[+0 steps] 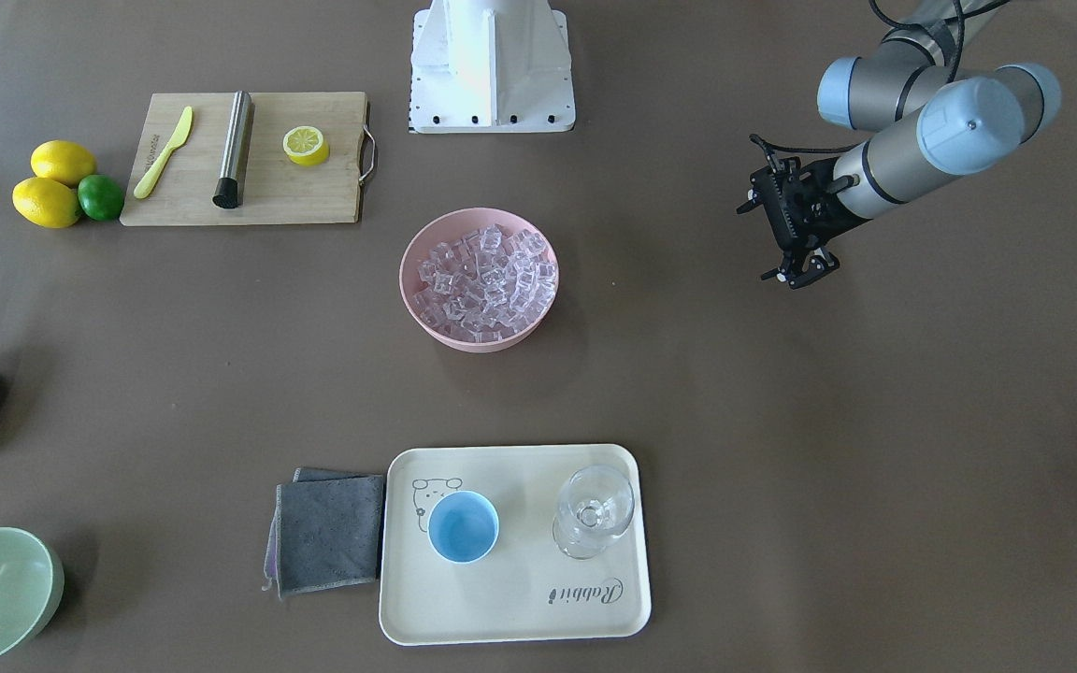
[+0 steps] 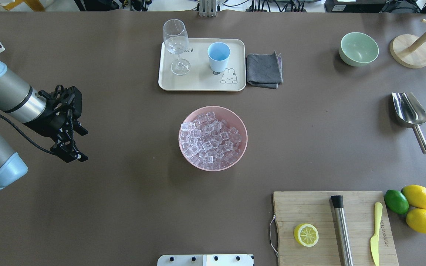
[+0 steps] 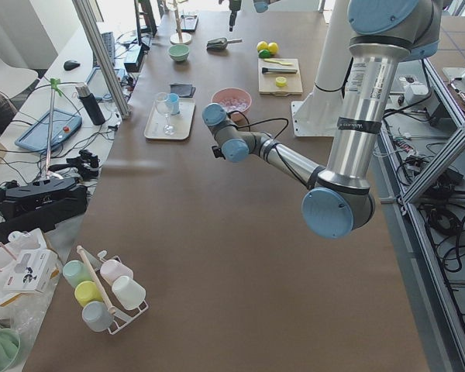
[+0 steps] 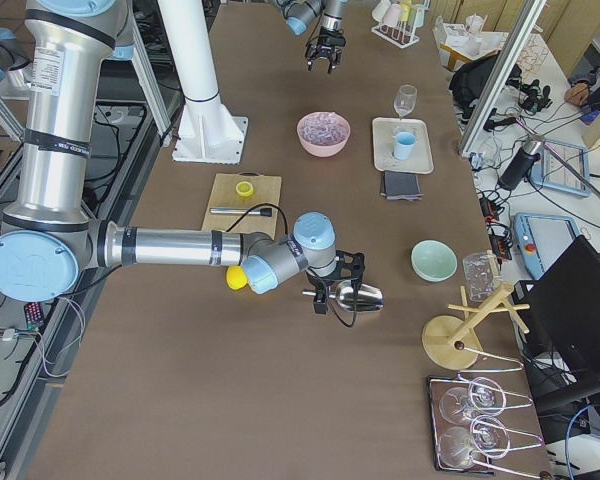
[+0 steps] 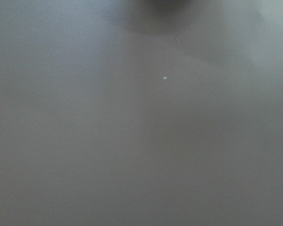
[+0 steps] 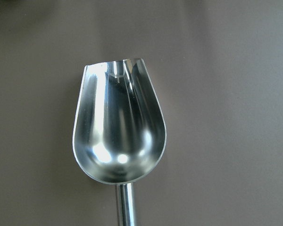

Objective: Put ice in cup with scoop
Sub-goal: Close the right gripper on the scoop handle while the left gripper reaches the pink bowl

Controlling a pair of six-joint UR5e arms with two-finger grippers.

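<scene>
The right claw (image 4: 328,292) hung just beside the scoop (image 2: 409,111). Both side cameras caught it, and its fingers stood apart. The scoop lay flat on the table (image 2: 124,207), well off to the robot's right, hollow side up and empty. In the wrist view its handle ran straight down out of the picture, toward the claw.

The left claw (image 2: 70,151) hovered with its fingers apart, holding nothing, well away from everything.

I judged the step in hand to be picking up the scoop. I would centre on the round handle, well back from the bowl end, then come straight down and pinch across it so it could not roll or twist. The ice (image 1: 482,280) was heaped in the pink bowl (image 1: 426,327) at mid-table. The cup (image 1: 463,526) stood empty on the tray (image 1: 520,608), near a stemmed glass (image 1: 595,509) worth steering clear of.
</scene>
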